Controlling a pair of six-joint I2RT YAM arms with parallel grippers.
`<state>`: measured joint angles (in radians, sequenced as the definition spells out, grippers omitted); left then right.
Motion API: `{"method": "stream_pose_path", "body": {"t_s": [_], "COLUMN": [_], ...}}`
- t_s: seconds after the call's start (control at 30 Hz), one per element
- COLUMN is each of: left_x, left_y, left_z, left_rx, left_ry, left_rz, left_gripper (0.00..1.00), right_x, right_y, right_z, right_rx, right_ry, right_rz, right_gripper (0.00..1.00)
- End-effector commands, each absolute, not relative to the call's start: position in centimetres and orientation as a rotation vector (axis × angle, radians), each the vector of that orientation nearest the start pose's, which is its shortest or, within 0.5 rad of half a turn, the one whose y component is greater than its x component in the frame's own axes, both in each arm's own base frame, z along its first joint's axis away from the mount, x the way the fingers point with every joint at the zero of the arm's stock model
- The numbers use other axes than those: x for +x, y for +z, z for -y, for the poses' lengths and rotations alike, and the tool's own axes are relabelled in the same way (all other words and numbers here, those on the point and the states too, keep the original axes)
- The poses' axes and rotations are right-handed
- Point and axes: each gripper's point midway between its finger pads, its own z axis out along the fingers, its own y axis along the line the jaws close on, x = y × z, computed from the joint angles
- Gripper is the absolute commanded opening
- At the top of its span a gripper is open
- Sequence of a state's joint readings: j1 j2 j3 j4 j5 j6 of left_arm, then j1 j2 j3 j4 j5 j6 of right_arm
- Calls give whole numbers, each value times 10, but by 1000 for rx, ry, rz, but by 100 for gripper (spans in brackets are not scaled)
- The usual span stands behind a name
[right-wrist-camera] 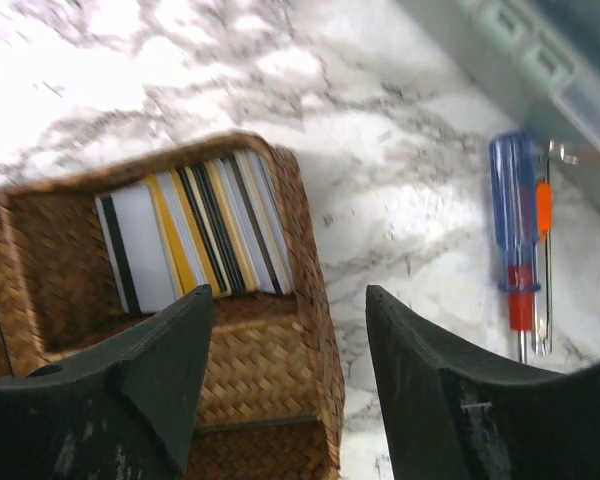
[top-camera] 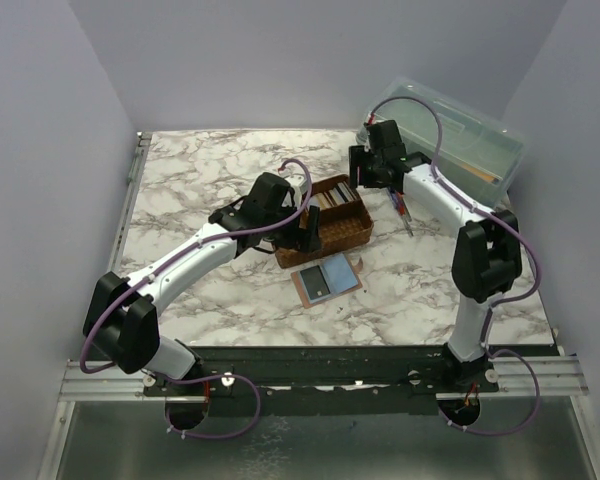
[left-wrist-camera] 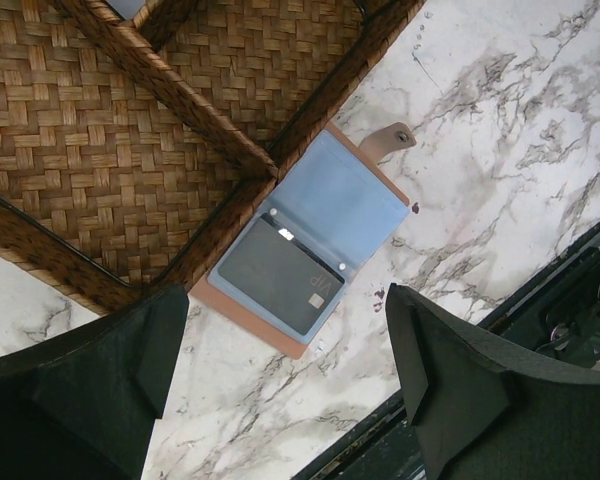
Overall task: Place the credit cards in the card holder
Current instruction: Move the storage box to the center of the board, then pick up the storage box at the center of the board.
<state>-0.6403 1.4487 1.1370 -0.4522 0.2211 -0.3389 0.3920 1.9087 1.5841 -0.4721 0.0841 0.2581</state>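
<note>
In the woven tray (right-wrist-camera: 270, 385), the credit cards (right-wrist-camera: 195, 235) lean edgewise, seemingly thin, stiff and slick; I'd pinch a top edge. Left gripper (left-wrist-camera: 285, 300) and right gripper (right-wrist-camera: 290, 297) gape empty.

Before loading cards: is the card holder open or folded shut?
Open. The card holder lies spread flat beside the woven tray, blue pockets facing up, snap tab loose, a dark card on one half.

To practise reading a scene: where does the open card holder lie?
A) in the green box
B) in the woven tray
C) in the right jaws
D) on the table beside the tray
D: the card holder lies open on the table, just outside the woven tray.
</note>
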Motion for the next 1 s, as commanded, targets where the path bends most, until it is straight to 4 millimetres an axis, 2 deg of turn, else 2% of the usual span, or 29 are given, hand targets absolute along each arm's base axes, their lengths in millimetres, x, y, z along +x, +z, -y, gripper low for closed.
{"method": "stream_pose_path", "body": {"t_s": [0.0, 0.07, 0.17, 0.33, 0.43, 0.6, 0.77, 0.83, 0.97], "left_x": [283, 285, 286, 287, 286, 285, 284, 285, 284], "left_y": [161, 162, 160, 160, 160, 160, 162, 163, 163], "left_z": [270, 268, 266, 266, 265, 267, 268, 267, 267], "left_rx": [466, 453, 442, 440, 440, 444, 444, 441, 443], "left_ry": [-732, -723, -713, -711, -713, -727, -731, -730, -730], "left_rz": [-2390, -2388, -2394, -2394, -2394, -2395, -2392, -2390, -2388], "left_gripper": [88, 88, 88, 88, 88, 88, 88, 88, 87], "right_x": [485, 491, 499, 504, 505, 502, 500, 501, 503], "right_y": [141, 138, 131, 109, 96, 75, 56, 52, 42], "right_z": [-206, -213, -224, -230, -229, -224, -215, -212, -205], "right_rx": [-204, -223, -267, -362, -401, -464, -508, -496, -489], "right_ry": [166, 148, 141, 30, -61, -244, -391, -416, -493], "right_rz": [-2325, -2320, -2317, -2337, -2335, -2341, -2355, -2358, -2367], "right_gripper": [66, 63, 53, 51, 51, 61, 62, 60, 48]}}
